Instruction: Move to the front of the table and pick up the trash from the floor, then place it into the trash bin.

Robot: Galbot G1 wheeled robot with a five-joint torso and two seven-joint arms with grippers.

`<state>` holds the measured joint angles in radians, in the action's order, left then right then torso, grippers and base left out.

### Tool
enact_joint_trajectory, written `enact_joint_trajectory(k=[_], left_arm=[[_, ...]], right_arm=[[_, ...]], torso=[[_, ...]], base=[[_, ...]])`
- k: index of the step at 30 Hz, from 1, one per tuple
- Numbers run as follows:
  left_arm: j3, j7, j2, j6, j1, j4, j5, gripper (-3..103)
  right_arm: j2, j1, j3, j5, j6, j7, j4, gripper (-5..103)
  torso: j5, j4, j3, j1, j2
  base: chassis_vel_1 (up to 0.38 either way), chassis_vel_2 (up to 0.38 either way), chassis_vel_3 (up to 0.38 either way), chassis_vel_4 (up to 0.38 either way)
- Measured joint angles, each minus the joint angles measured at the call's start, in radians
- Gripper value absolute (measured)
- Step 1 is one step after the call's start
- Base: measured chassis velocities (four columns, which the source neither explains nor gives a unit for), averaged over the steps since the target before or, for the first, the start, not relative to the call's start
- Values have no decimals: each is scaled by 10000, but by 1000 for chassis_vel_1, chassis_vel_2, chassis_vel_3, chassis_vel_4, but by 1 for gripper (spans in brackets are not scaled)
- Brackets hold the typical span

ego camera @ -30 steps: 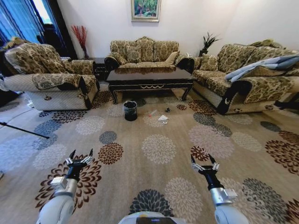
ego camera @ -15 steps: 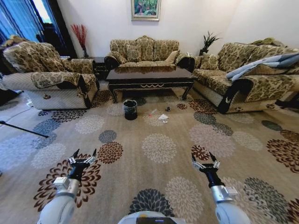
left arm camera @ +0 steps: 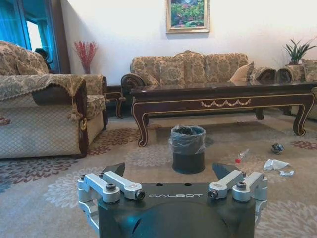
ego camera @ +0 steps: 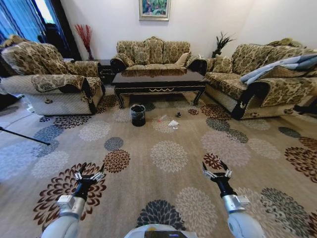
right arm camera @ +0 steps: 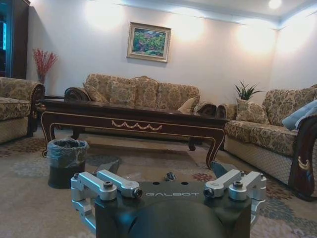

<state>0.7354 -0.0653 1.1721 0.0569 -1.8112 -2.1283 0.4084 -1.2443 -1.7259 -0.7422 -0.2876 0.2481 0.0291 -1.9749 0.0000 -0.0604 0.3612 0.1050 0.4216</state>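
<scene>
Head view: robot stands well back on the patterned carpet, facing the furniture, so the task looks to be in its approach step.
Table (ego camera: 158, 82): dark, glossy, ahead between the sofas.
Trash bin (ego camera: 138, 115): just before the table's front, near the litter.
Trash (ego camera: 173, 124): on the floor beside the bin; bottle (left arm camera: 241, 155), paper (left arm camera: 275, 165), dark wad (left arm camera: 277, 148).
Left gripper (ego camera: 88, 175): low, fingers spread, empty.
Right gripper (ego camera: 216, 173): low, fingers spread, empty.
</scene>
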Motion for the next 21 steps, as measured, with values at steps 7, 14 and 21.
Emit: enact_joint_trajectory(k=[7,14,21], left_arm=[[-2,5,260,36,-206,-51,3,100],[273,-6,152,41,-298,-159,282,100],[289,-10,87,63,-327,-179,304,100]], right_arm=[[-135,-112,-75,-1,1,-3,-66,100],[-166,-293,-172,50,37,9,-217,100],[-213,-364,-192,69,49,31,-310,100]], torso=[[0,2,-165,-103,-266],[0,3,-335,-213,-547],[0,2,-519,-303,-821]], base=[[0,0,0,0],[0,0,0,0],[0,0,0,0]])
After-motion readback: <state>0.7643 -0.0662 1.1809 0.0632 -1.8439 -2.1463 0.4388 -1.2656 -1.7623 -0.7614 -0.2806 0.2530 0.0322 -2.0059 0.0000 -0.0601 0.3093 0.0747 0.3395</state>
